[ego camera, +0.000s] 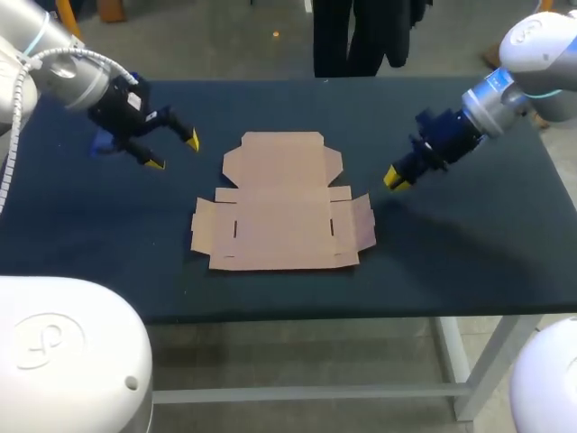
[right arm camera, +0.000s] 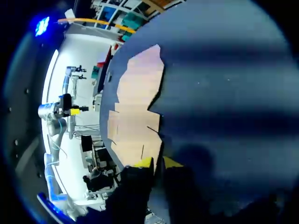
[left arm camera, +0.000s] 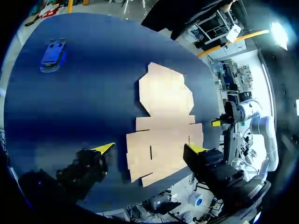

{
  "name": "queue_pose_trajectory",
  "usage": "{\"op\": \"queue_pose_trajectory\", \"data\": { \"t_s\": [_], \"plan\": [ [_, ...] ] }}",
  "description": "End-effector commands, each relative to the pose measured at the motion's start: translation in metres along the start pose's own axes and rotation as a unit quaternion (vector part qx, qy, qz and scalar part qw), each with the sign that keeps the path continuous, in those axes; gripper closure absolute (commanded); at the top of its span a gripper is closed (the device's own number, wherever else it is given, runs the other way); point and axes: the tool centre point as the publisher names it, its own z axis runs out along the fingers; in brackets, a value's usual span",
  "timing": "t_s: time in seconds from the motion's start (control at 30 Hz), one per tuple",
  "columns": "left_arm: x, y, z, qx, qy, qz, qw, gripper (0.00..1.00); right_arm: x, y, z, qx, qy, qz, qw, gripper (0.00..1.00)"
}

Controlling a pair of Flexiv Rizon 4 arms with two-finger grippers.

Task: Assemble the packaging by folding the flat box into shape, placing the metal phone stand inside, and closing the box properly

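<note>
The flat brown cardboard box [ego camera: 284,207] lies unfolded in the middle of the dark table, and shows in both wrist views [left arm camera: 163,126] [right arm camera: 135,112]. A small blue phone stand [left arm camera: 52,55] lies on the table to the left, partly hidden behind my left arm in the head view [ego camera: 99,144]. My left gripper [ego camera: 174,152] [left arm camera: 151,148] hovers open off the box's far left corner, holding nothing. My right gripper [ego camera: 395,178] [right arm camera: 158,162] hangs just off the box's right flap, its yellow tips close together with nothing between them.
The dark blue table [ego camera: 469,244] has bare cloth right of the box and along the front edge [ego camera: 297,311]. Both arms stand above the table, one on each side of the box.
</note>
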Motion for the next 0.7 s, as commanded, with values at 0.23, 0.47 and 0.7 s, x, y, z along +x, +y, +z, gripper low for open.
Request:
{"op": "queue_pose_trajectory", "data": {
  "t_s": [0.23,0.47,0.7],
  "plan": [
    [-0.005,-0.007,0.006,0.020,-0.010,0.026,0.999,1.00,0.016,-0.003,-0.027,-0.047,-0.058,-0.075,0.994,1.00],
    [-0.014,-0.005,0.016,0.033,-0.016,0.050,0.998,1.00,0.014,0.004,-0.029,-0.084,-0.071,-0.089,0.990,1.00],
    [-0.020,-0.007,0.024,0.017,-0.022,0.054,0.998,1.00,0.011,0.008,-0.027,-0.098,-0.084,-0.068,0.989,1.00]
  ]
}}
